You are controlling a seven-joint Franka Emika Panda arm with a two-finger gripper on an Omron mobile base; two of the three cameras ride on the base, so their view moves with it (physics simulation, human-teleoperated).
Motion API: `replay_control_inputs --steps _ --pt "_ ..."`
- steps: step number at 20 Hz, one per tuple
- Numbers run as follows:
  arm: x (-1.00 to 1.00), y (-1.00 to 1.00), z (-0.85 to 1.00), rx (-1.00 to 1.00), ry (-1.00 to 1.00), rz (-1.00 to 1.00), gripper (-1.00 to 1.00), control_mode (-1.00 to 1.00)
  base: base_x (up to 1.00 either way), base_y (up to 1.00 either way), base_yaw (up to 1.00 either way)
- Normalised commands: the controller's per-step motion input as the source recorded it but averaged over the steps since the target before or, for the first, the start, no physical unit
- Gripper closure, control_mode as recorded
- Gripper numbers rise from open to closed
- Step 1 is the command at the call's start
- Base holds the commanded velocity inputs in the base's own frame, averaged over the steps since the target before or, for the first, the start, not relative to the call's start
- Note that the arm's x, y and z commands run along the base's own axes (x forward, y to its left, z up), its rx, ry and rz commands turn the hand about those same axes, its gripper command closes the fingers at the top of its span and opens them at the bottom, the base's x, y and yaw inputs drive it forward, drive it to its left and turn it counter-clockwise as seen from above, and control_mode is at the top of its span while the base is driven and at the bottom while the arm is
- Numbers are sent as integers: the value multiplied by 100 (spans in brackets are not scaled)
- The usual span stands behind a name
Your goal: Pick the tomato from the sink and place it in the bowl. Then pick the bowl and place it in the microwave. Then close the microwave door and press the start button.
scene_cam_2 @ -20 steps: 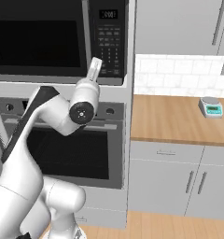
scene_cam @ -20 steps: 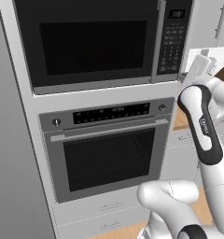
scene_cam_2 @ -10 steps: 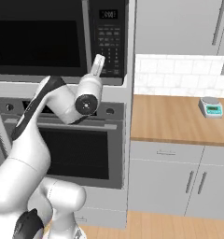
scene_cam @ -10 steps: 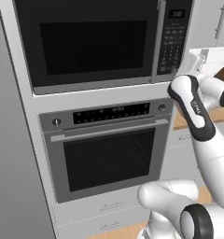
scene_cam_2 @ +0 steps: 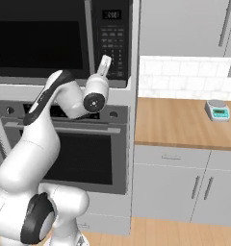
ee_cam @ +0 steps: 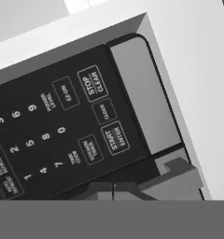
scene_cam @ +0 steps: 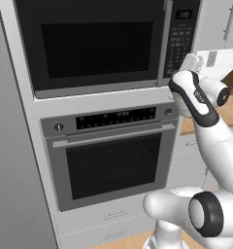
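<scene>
The gripper [ee_cam: 113, 190] is held just in front of the lower part of the microwave's button panel [ee_cam: 62, 126]; its finger tips appear drawn together with no visible gap, and nothing is held between them. In the left base view the gripper [scene_cam: 192, 62] is seen raised beside the right edge of the microwave [scene_cam: 104, 44]. The microwave door [scene_cam: 89, 46] is seen shut, flush with its steel frame; whether the bowl is inside cannot be told through the dark glass. The step in hand is judged to be the pressing of the START/ENTER key [ee_cam: 115, 137], which lies in the lower left of the panel, left of the CLOCK key [ee_cam: 104, 112] and beside the KITCHEN TIMER key [ee_cam: 90, 149]. The tips should be centred on START/ENTER before contact. The advance should be made straight along the gripper axis, square to the panel, so that neighbouring keys are not touched. The STOP/CLEAR key [ee_cam: 94, 84], further right, is to be avoided.
</scene>
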Motion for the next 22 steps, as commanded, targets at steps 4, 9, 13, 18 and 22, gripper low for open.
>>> replay_control_inputs --steps 4,9,13,18,22 --pt "44 0 -6 0 0 0 100 -100 0 0 0" --pt "42 -5 -1 0 0 0 100 -100 0 0 0" --pt "17 -24 -8 0 0 0 100 -100 0 0 0" --pt "35 -5 -17 0 0 0 100 -100 0 0 0" --pt "38 0 -8 0 0 0 100 -100 0 0 0"
